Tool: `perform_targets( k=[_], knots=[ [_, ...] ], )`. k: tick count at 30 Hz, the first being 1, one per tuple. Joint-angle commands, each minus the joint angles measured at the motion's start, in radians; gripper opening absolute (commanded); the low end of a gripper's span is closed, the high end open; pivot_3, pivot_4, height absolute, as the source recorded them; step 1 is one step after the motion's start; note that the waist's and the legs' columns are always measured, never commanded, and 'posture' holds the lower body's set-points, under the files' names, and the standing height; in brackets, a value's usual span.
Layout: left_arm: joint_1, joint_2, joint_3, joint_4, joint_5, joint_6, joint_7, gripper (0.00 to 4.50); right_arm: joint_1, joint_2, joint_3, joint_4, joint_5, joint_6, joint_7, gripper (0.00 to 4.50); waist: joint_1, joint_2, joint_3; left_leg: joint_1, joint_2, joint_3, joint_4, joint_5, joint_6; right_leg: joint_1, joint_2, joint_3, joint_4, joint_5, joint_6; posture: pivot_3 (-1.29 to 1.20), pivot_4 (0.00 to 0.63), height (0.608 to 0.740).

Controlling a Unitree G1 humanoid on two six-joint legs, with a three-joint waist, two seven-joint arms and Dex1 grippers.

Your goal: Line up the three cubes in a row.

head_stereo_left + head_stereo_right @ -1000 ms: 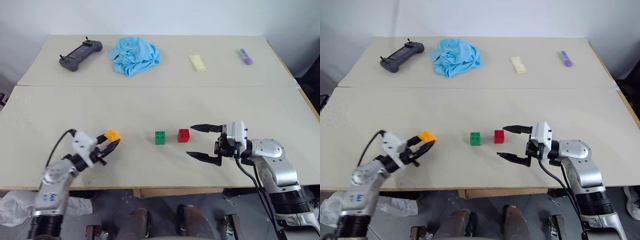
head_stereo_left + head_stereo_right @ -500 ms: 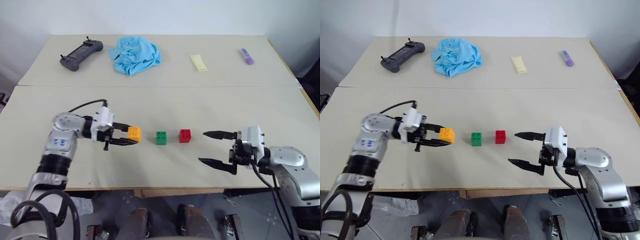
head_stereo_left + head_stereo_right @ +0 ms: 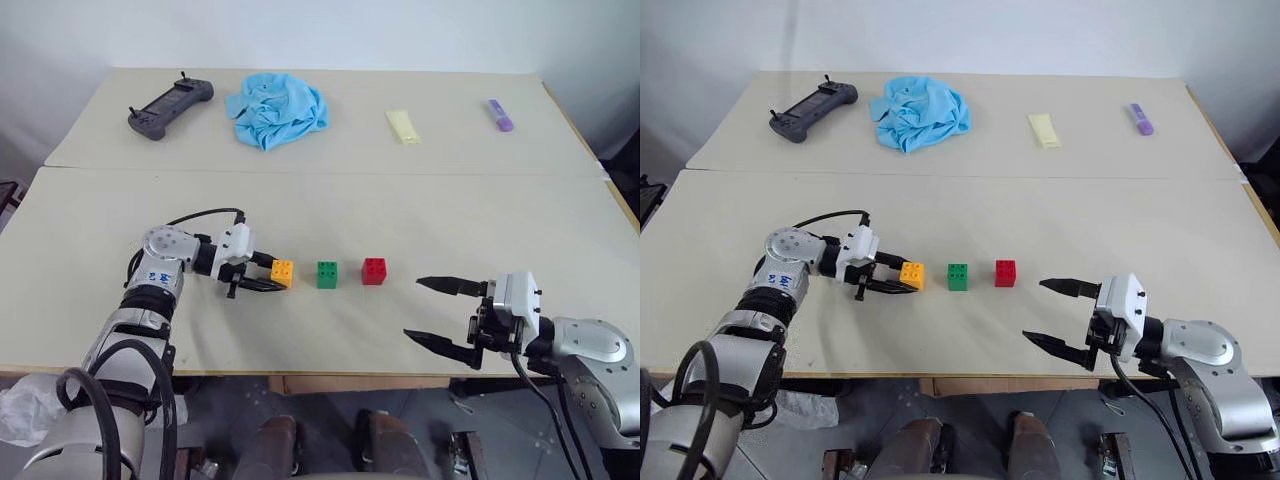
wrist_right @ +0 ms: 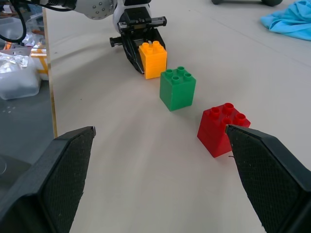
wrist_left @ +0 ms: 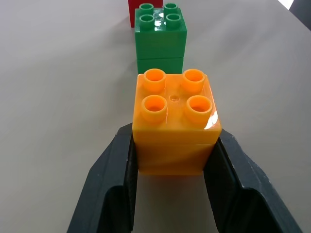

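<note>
The orange-yellow cube [image 3: 283,272] stands on the near table, held between the fingers of my left gripper [image 3: 268,274], which is shut on it. To its right stand the green cube [image 3: 327,274] and the red cube [image 3: 375,271], all three roughly in one line. In the left wrist view the orange-yellow cube [image 5: 174,121] sits between both black fingers [image 5: 109,179], with the green cube [image 5: 160,41] just beyond. My right gripper [image 3: 433,312] hangs open near the table's front edge, right of the red cube [image 4: 222,128] and apart from it.
On the far table lie a black handheld controller [image 3: 170,106], a crumpled blue cloth [image 3: 277,108], a pale yellow packet [image 3: 403,126] and a small purple item [image 3: 500,114]. A seam [image 3: 320,170] divides the two tabletops.
My left gripper carried the orange-yellow cube from the front left to a spot beside the green cube. My right gripper drew back from the red cube toward the front edge, staying open.
</note>
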Motion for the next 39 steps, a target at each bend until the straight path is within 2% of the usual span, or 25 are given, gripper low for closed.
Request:
perform_targets(
  k=[1, 5, 7, 13, 16, 19, 23, 28, 30, 35, 39],
  knots=[
    [-0.03, 0.014, 0.023, 0.032, 0.016, -0.01, -0.026, 1.5, 0.009, 0.004, -0.019, -0.029, 0.006, -0.03, 0.002, 4.5, 0.0, 0.0, 0.0, 0.0, 0.0, 0.0, 0.0, 0.0, 0.0, 0.0, 0.0, 0.0, 0.0, 0.0, 0.0, 0.0, 0.15, 0.74],
    [-0.036, 0.012, 0.036, 0.047, 0.023, -0.003, -0.024, 1.5, 0.014, 0.004, -0.018, -0.017, 0.001, -0.049, 0.008, 4.5, 0.0, 0.0, 0.0, 0.0, 0.0, 0.0, 0.001, 0.0, 0.0, 0.0, 0.0, 0.0, 0.001, 0.0, 0.0, 0.0, 0.15, 0.74],
    [-0.039, 0.007, 0.047, 0.051, 0.018, 0.019, -0.014, 2.23, 0.012, 0.003, -0.017, -0.013, 0.004, -0.053, 0.01, 4.5, 0.0, 0.0, 0.0, 0.0, 0.0, 0.0, 0.001, 0.0, 0.0, 0.0, 0.0, 0.0, 0.001, 0.0, 0.0, 0.0, 0.15, 0.74],
    [-0.014, 0.009, 0.089, 0.023, 0.004, -0.001, 0.013, 3.99, -0.026, -0.001, 0.003, 0.009, 0.009, -0.054, 0.035, 4.5, -0.001, 0.0, 0.0, 0.0, 0.0, 0.0, 0.002, 0.0, 0.0, 0.0, 0.0, 0.0, 0.001, 0.0, 0.0, 0.0, 0.15, 0.74],
    [0.022, 0.053, 0.133, -0.034, -0.028, 0.005, 0.001, 3.99, -0.088, -0.007, 0.013, 0.039, 0.011, -0.046, 0.052, 4.5, -0.003, 0.0, 0.0, 0.0, 0.0, 0.0, 0.002, 0.0, 0.0, 0.0, 0.0, 0.0, 0.001, 0.0, 0.0, 0.0, 0.15, 0.74],
    [0.118, 0.105, 0.202, -0.241, -0.124, 0.09, -0.019, 3.99, -0.176, -0.017, 0.023, 0.1, 0.015, -0.049, 0.093, 4.5, -0.02, -0.001, 0.0, -0.001, 0.002, 0.0, 0.002, 0.0, 0.0, -0.002, -0.001, 0.002, 0.001, 0.0, 0.0, 0.0, 0.15, 0.74],
    [0.289, 0.155, 0.291, -0.561, -0.223, 0.241, 0.096, 3.99, -0.297, -0.035, 0.031, 0.185, 0.013, -0.041, 0.144, 4.5, -0.027, -0.001, 0.0, -0.001, 0.004, 0.0, 0.002, 0.0, -0.001, -0.002, -0.003, 0.004, 0.002, 0.0, 0.0, 0.0, 0.15, 0.74],
    [0.414, 0.25, 0.326, -0.858, -0.238, 0.338, 0.166, 3.99, -0.419, -0.123, 0.077, 0.257, -0.009, 0.005, 0.26, 4.5, -0.02, -0.001, 0.001, -0.002, 0.003, -0.002, 0.003, -0.001, -0.001, -0.002, -0.004, 0.01, 0.0, 0.0, -0.001, 0.0, 0.15, 0.74],
    [0.432, 0.283, 0.324, -0.887, -0.228, 0.359, 0.171, 3.99, -0.463, -0.132, 0.092, 0.291, -0.022, -0.006, 0.285, 4.5, -0.021, -0.001, 0.001, -0.002, 0.004, -0.002, 0.003, -0.001, -0.002, -0.002, -0.004, 0.011, 0.0, 0.0, -0.001, 0.0, 0.15, 0.74],
    [0.417, 0.327, 0.309, -0.822, -0.208, 0.39, 0.179, 3.99, -0.532, -0.125, 0.119, 0.376, -0.067, -0.045, 0.326, 4.5, -0.024, 0.0, 0.0, -0.002, 0.003, -0.002, 0.002, -0.001, -0.002, -0.002, -0.003, 0.011, 0.0, 0.0, -0.001, 0.0, 0.15, 0.74],
    [0.411, 0.335, 0.306, -0.789, -0.202, 0.362, 0.173, 3.99, -0.551, -0.111, 0.136, 0.411, -0.092, -0.056, 0.332, 4.5, -0.027, 0.0, 0.0, -0.003, 0.003, 0.0, 0.002, -0.001, -0.002, -0.005, -0.003, 0.009, 0.001, 0.0, -0.001, 0.0, 0.15, 0.74]
  ],
)
